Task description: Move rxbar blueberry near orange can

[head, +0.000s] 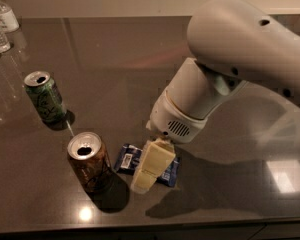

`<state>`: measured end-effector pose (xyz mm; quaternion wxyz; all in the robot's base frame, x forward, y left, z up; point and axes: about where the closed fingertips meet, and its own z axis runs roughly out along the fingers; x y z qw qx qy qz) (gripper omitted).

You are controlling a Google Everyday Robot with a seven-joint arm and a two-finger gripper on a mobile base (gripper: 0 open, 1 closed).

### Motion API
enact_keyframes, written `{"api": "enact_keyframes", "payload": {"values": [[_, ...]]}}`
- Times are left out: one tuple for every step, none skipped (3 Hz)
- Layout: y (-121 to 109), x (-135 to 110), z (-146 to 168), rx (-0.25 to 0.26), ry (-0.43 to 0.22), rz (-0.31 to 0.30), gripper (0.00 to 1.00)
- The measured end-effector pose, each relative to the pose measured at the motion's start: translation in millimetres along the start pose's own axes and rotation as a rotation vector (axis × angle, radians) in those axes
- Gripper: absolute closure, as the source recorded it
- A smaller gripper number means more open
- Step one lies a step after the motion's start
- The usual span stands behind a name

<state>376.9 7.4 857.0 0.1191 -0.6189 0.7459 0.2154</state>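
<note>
The rxbar blueberry [127, 159] is a dark-blue wrapper with white label patches. It lies flat on the dark table, just right of the orange can [89, 161], a brownish-orange can that stands upright with its top open. My gripper [151, 168] is cream-coloured and reaches down from the big white arm [240, 49] onto the middle of the bar. It hides the bar's centre; the bar's left end and its right end [171, 174] stick out on either side.
A green can [45, 96] with a scribbled pattern stands upright at the left, behind the orange can. Clear water bottles [0, 26] stand at the far left corner. The table's front edge [140, 229] runs close below the orange can and the bar.
</note>
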Motion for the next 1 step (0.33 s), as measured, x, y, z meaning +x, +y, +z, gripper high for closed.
{"api": "enact_keyframes", "payload": {"values": [[0.0,0.0,0.0,0.000,0.000,0.000,0.00]]}}
